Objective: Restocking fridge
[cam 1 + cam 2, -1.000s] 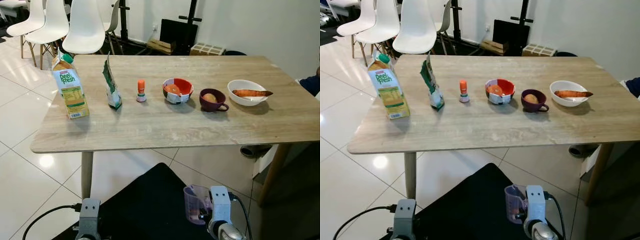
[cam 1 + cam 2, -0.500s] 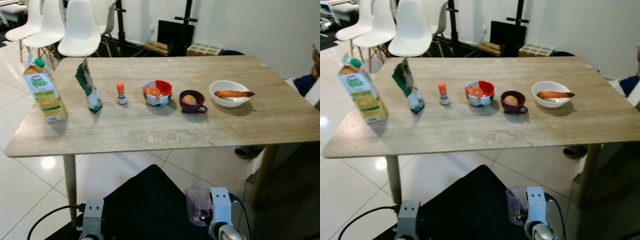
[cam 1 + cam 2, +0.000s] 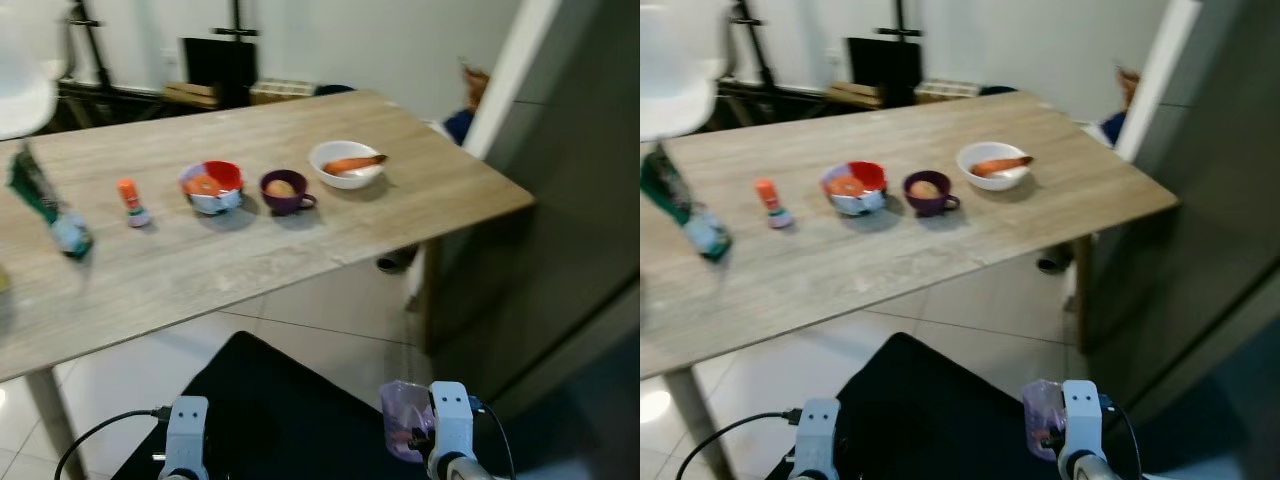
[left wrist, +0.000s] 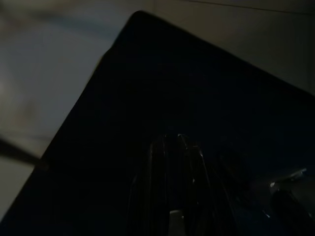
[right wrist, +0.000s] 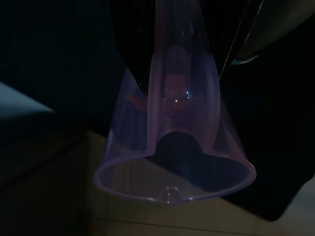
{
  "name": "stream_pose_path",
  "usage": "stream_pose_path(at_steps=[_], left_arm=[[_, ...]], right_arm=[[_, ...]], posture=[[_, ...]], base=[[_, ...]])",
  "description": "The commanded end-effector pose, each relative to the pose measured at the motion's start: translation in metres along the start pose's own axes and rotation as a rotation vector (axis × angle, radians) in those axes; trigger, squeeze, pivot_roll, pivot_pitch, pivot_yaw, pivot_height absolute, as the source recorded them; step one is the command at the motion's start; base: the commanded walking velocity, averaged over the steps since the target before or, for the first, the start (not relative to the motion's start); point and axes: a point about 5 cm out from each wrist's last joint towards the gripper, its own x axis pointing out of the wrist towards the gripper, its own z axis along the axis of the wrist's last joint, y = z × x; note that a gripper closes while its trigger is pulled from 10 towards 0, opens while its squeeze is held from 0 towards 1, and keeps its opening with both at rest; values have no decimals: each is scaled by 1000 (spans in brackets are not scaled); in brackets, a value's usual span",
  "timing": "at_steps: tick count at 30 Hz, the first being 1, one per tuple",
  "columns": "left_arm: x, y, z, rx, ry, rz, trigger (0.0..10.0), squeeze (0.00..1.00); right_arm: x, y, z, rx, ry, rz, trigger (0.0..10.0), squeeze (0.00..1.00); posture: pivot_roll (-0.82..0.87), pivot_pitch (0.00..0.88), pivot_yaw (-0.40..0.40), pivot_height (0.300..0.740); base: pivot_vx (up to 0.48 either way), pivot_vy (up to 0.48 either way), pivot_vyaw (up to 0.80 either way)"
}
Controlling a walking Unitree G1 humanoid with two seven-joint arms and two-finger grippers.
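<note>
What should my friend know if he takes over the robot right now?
Right hand: low by the robot's body, shut on a clear purple cup.
Left hand: idle, hanging low over the black mat; can't tell if it's open.
On the table: green bag, small orange bottle, red bowl, purple mug, white bowl with an orange vegetable.
A tall grey fridge-like cabinet stands to the right.
Done: cup picked up.
Left: probably carry it to the fridge, then fetch the table items.
</note>
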Motion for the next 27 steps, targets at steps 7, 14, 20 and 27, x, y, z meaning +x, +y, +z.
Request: stream_pose_path(at_steps=[7, 14, 20, 27], left_arm=[[0, 2, 0, 50, 7, -16, 10000, 0], [0, 2, 1, 72, 4, -29, 10000, 0], [-1, 0, -3, 86, 10, -36, 10000, 0], [-2, 2, -5, 98, 16, -41, 10000, 0]], right_arm=[[-3, -6, -7, 28, 28, -33, 10000, 0], [-4, -8, -10, 43, 32, -48, 10000, 0], [-4, -7, -10, 45, 33, -50, 10000, 0], [-3, -7, -9, 51, 36, -55, 10000, 0]], posture=[[-82, 69, 2, 740], [-78, 71, 2, 740], [-76, 70, 4, 740], [-76, 69, 6, 740]], base=[[0, 0, -800], [0, 0, -800], [0, 0, -800], [0, 0, -800]])
